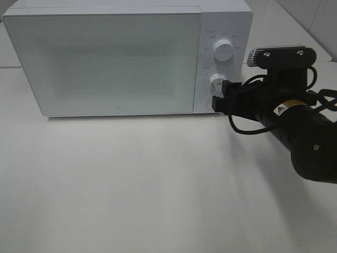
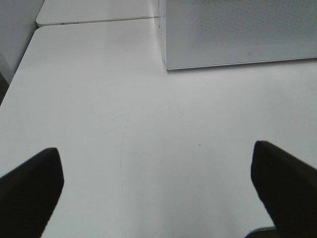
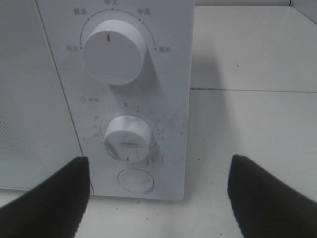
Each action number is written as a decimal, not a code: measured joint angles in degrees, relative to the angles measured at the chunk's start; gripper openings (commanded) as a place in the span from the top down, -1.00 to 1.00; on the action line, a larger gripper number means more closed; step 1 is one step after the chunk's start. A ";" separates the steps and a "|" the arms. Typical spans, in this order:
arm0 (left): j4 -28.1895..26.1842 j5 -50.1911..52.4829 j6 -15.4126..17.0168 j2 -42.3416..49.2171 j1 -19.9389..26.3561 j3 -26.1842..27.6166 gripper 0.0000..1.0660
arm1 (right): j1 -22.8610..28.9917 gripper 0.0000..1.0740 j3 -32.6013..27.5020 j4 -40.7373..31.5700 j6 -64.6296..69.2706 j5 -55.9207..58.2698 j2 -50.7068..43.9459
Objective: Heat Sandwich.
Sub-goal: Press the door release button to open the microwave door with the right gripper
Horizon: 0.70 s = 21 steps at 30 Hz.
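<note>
**Sandwich out of sight, dials at hand**

No sandwich in any view; perhaps behind the shut door of the microwave, impossible to tell. Likely light, soft and easily crushed: best taken gently by the crust edges. Right of the door, right gripper spread wide, empty, just before the lower dial. In front of the microwave, left gripper fully spread, empty. Chinese heat labels around the upper dial; faint numbers around the lower dial.

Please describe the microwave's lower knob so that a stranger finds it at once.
The white microwave stands on the table, its control strip right of the door. Down the strip come a big upper knob, the lower knob and a round button. It is the smaller, middle one.
</note>
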<state>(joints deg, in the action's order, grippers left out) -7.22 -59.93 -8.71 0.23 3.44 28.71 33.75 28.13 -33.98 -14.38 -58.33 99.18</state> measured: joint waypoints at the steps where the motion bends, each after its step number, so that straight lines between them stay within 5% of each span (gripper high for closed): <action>1: 0.00 0.00 0.00 0.00 0.00 0.00 -0.83 | 0.69 -0.40 0.00 -0.80 -0.63 -0.52 0.52; 21: 0.00 0.00 0.00 0.00 0.00 0.00 -0.83 | 6.13 -0.40 0.00 -8.94 -0.17 -3.21 5.39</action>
<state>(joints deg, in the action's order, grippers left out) -7.22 -59.93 -8.71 0.23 3.44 28.71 39.88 28.13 -42.91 -14.55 -61.54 104.56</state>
